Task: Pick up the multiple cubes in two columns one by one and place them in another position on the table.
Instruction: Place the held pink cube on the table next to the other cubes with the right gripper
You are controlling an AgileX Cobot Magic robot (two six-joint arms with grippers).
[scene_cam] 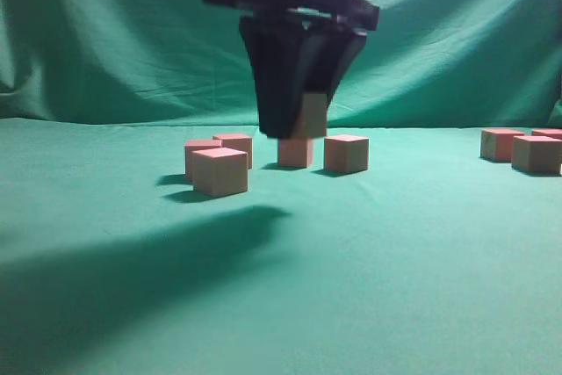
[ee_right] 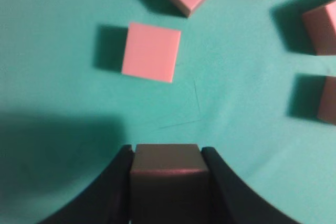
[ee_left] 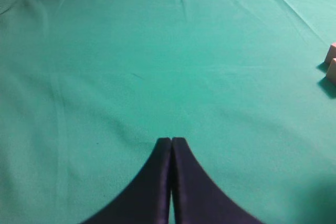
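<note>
My right gripper hangs over the middle of the green cloth and is shut on a pink cube, held above bare cloth. In the right wrist view the held cube sits dark between the fingers, and a loose cube lies on the cloth ahead. Other pink cubes stand around: three at the left and one at the right. My left gripper is shut and empty over bare cloth; it is not in the exterior view.
Three more cubes stand at the far right of the exterior view. Two cube corners show at the right edge of the left wrist view. Green cloth covers the table and the backdrop.
</note>
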